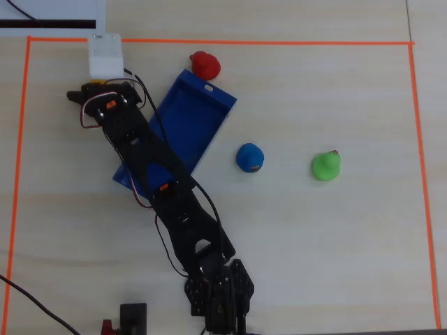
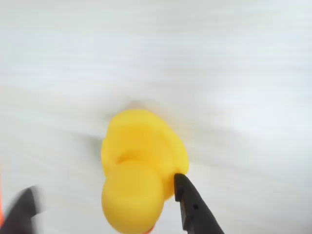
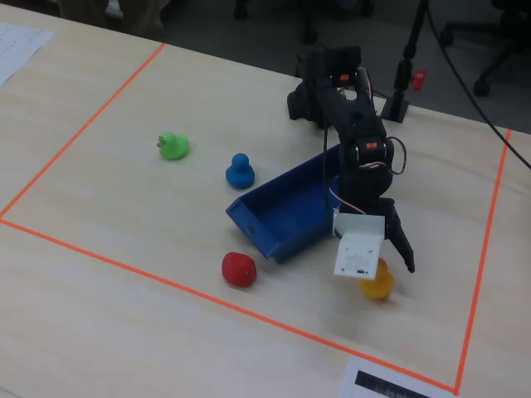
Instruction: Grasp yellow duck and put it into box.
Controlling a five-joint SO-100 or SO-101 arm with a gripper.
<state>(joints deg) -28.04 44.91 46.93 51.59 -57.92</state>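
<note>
1. The yellow duck (image 2: 141, 170) sits on the bare table, outside the blue box (image 3: 282, 217). In the fixed view it lies just right of the box and under the arm's white camera housing (image 3: 359, 245). In the overhead view the arm hides almost all of it.

2. The gripper (image 2: 105, 200) is spread wide, with a finger on either side of the duck in the wrist view. The right-hand finger (image 2: 192, 207) is at the duck's edge (touching or just short, I cannot tell). The other is a blurred dark shape at the lower left, well apart from the duck. Nothing is held yet.

3. The duck looks off-centre between the fingers, nearer the right one. On closing, that finger would likely meet it first and push it sideways, or squeeze the rounded body out of the grip.

4. The wrist view is motion-blurred, so the arm appears to be moving; closing now risks a poor pinch.

5. The red duck (image 1: 205, 65), blue duck (image 1: 249, 157) and green duck (image 1: 325, 165) lie away from the gripper and are unlikely to interfere.
</note>
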